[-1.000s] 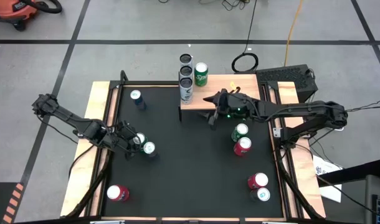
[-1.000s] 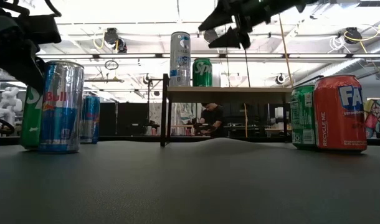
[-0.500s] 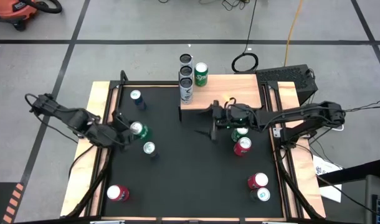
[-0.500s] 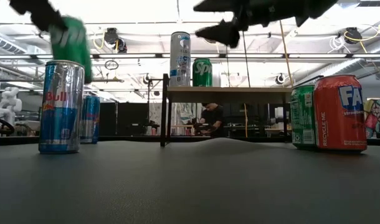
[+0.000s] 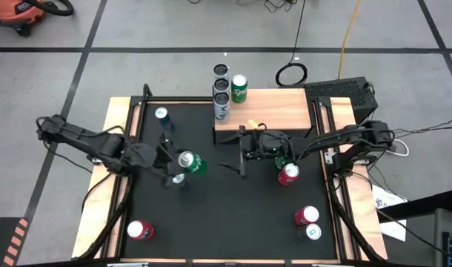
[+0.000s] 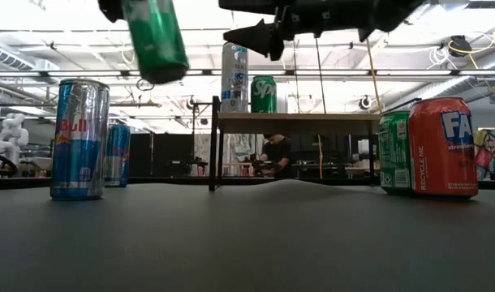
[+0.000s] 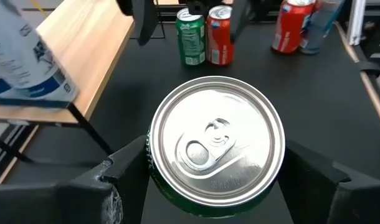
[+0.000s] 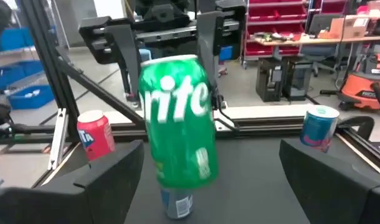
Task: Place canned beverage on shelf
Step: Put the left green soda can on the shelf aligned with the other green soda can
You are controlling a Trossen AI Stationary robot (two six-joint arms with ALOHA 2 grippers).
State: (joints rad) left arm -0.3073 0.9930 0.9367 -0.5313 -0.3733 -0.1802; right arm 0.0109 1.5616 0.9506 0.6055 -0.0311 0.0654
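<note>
My left gripper (image 5: 180, 160) is shut on a green Sprite can (image 5: 192, 164), held high above the table's middle left; the can also shows in the low view (image 6: 155, 39) and in the right wrist view (image 8: 177, 118). My right gripper (image 5: 238, 154) is open and empty, in the air just in front of the shelf and facing the held can. The shelf (image 5: 274, 111) has a light wood top and black legs (image 6: 214, 146) and stands at the table's far side. Three tall silver cans (image 6: 234, 77) and another green can (image 6: 264, 94) stand on it. My left gripper pinches the green can's side wall near its top rim (image 7: 154, 163) between its two fingers (image 7: 123, 167), one on each side. The fingers come roughly level from the table's left. The can is lifted clear and tilted, its bottom hanging below the fingers.
A blue Red Bull can (image 5: 178, 179) stands right under the held can. Another blue can (image 5: 163, 116) stands far left and a red can (image 5: 139, 231) near left. A green can (image 5: 285, 158) and a red can (image 5: 288, 175) stand right of centre, with two more cans (image 5: 309, 222) near right.
My left gripper has lifted the green can off the table beside the blue Red Bull can and carried it up and toward the table's right; the can has tipped from upright. My right gripper has moved from over the shelf toward the table's near-left.
</note>
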